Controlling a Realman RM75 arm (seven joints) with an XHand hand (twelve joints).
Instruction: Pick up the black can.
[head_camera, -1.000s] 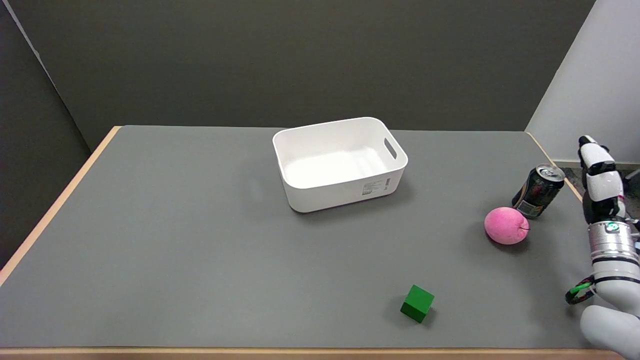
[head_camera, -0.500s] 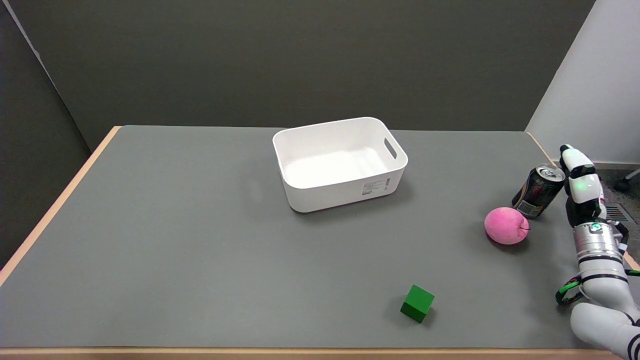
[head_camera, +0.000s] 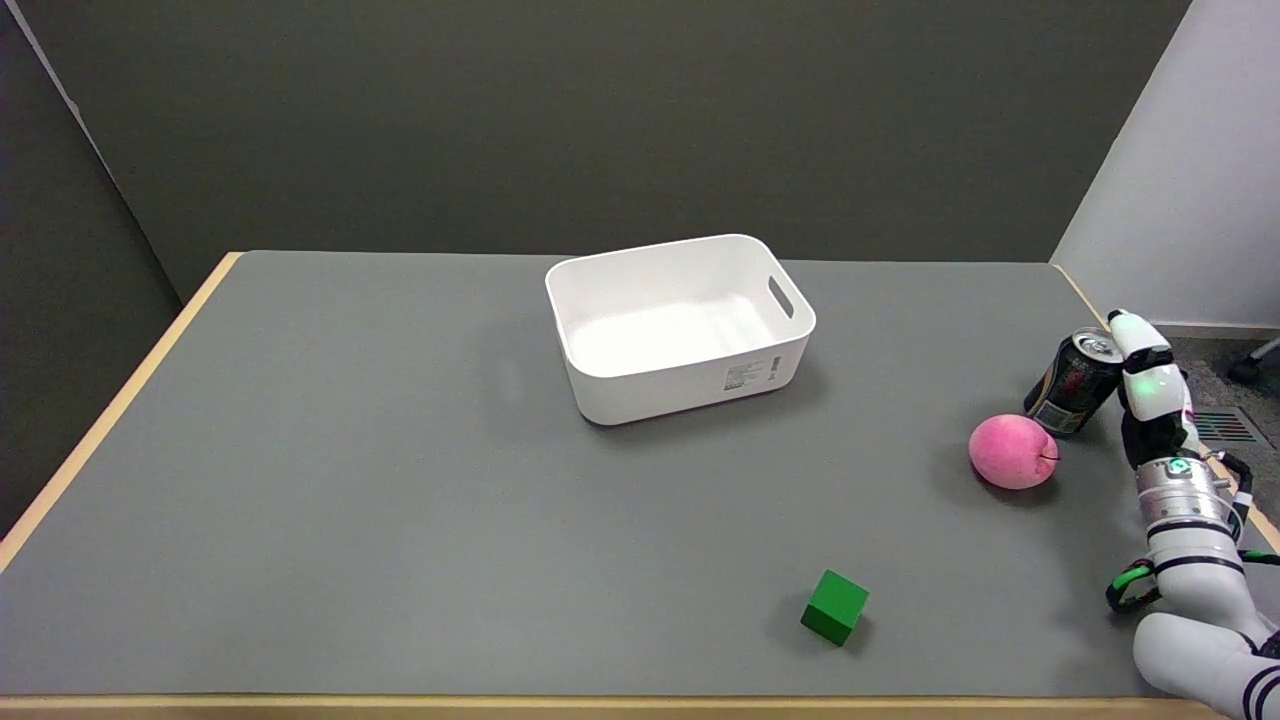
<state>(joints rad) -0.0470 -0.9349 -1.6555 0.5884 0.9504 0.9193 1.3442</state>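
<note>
White bin (head_camera: 680, 330) noted mid-table, green cube (head_camera: 835, 606) near front edge, pink peach (head_camera: 1013, 452) further right. Black can (head_camera: 1077, 381) stands upright just behind the peach, near the right edge. Right hand (head_camera: 1150, 395) is placed against the can's right side, presumably for a side grasp; finger spread cannot be told.

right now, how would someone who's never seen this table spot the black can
Start at the white bin in the middle of the table and go to the right edge. The black can stands just behind the pink ball: dark, upright, silver-topped.
</note>
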